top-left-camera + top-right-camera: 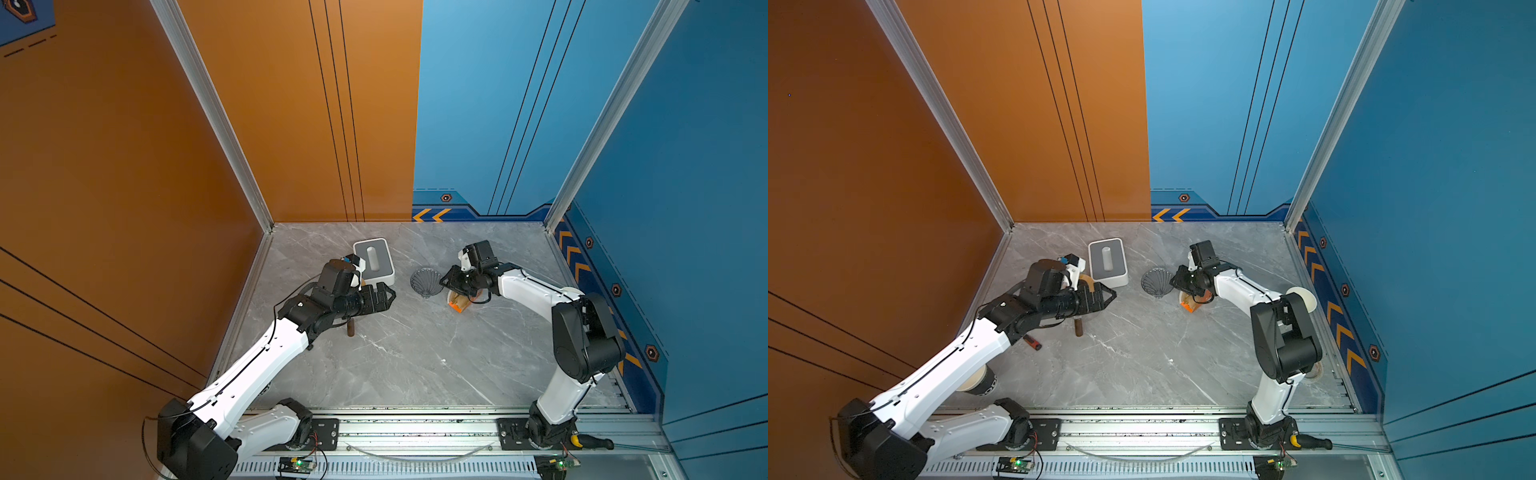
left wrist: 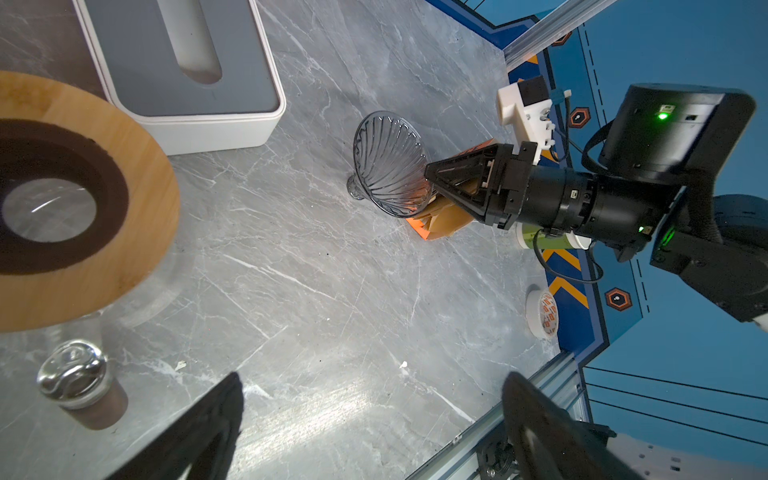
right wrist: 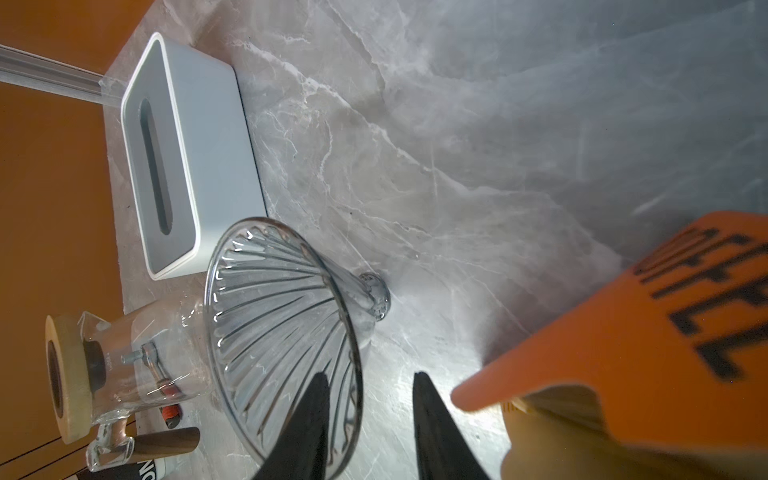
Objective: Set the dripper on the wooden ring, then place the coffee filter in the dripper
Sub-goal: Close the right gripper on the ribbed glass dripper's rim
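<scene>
Grey marble worktop [image 1: 415, 365], both top views: dripper [image 1: 424, 281] standing upright, mid-worktop toward the back edge. Tan filter [image 1: 457, 296] sits in an orange packet [image 1: 455, 308] just beside it, toward the right edge. Right fingers [image 1: 451, 280] are nearest both.
Left wrist: left fingers [image 2: 208, 428] spread wide, empty, well apart from the dripper [image 2: 388, 166].
Right wrist: right fingers [image 3: 303, 415] parted, straddling the dripper [image 3: 282, 324] rim, no pinch visible.

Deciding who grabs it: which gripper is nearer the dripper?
Right. The right gripper reaches the rim of the dripper with jaws parted; the left gripper hovers open, clearly apart on its opposite side.
</scene>
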You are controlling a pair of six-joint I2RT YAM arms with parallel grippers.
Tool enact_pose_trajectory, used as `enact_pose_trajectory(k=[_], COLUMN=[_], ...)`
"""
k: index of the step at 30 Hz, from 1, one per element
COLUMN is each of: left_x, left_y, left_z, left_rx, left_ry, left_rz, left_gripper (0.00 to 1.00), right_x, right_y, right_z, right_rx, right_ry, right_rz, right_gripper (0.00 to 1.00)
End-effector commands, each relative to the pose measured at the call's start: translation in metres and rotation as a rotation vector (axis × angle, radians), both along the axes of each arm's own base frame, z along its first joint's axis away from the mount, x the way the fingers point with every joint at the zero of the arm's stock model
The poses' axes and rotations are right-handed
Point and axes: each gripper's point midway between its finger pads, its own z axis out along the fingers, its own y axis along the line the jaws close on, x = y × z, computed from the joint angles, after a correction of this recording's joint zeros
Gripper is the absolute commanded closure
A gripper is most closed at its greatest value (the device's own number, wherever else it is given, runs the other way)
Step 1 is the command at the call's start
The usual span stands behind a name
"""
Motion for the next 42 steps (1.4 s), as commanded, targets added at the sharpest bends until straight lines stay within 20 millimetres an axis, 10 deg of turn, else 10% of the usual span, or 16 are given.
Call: enact_pose_trajectory(k=[1, 42], left_x=[0.001, -0.003], left_y=[0.003, 0.004], left_z=[0.003, 0.004], left_rx=[0.002, 0.006], left_ry=[-0.026, -0.04], left_rz=[0.002, -0.008], left_gripper=[0.02, 0.02], right_x=[0.013, 0.021], right_y=[0.007, 0.022], right_z=[0.007, -0.004], right_rx=[0.035, 0.04], right_ry=[-0.024, -0.017], right_rz=[-0.003, 0.02], right_gripper=[0.68, 0.84])
